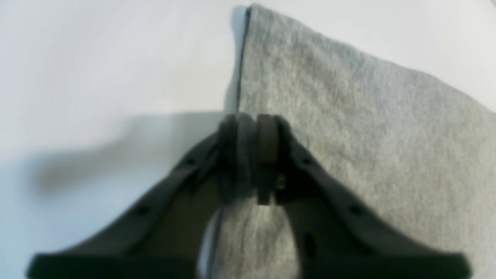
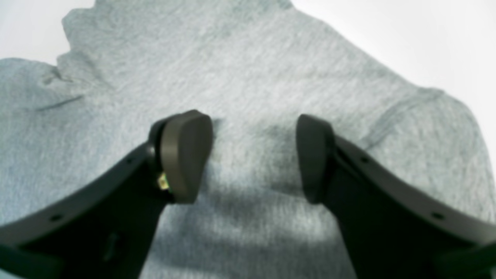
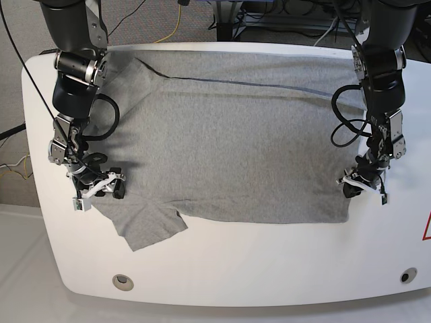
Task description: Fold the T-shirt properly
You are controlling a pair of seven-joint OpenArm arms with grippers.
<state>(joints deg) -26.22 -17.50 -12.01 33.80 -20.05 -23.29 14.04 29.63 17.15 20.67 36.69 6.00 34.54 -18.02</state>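
The left gripper (image 1: 250, 155) pinches the T-shirt (image 1: 348, 135) edge between closed jaws; the right gripper (image 2: 254, 155) gapes over cloth, holding nothing.

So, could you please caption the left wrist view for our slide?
Left gripper pinching the grey T-shirt's edge on the white table.

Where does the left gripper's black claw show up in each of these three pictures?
Left wrist view: the left gripper fills the lower middle, pinched shut on the edge of the heather-grey T-shirt.
Right wrist view: not in it; only the right gripper shows, open over cloth.
Base view: right side, at the shirt's edge.
Shared landmark: the T-shirt on the white table.
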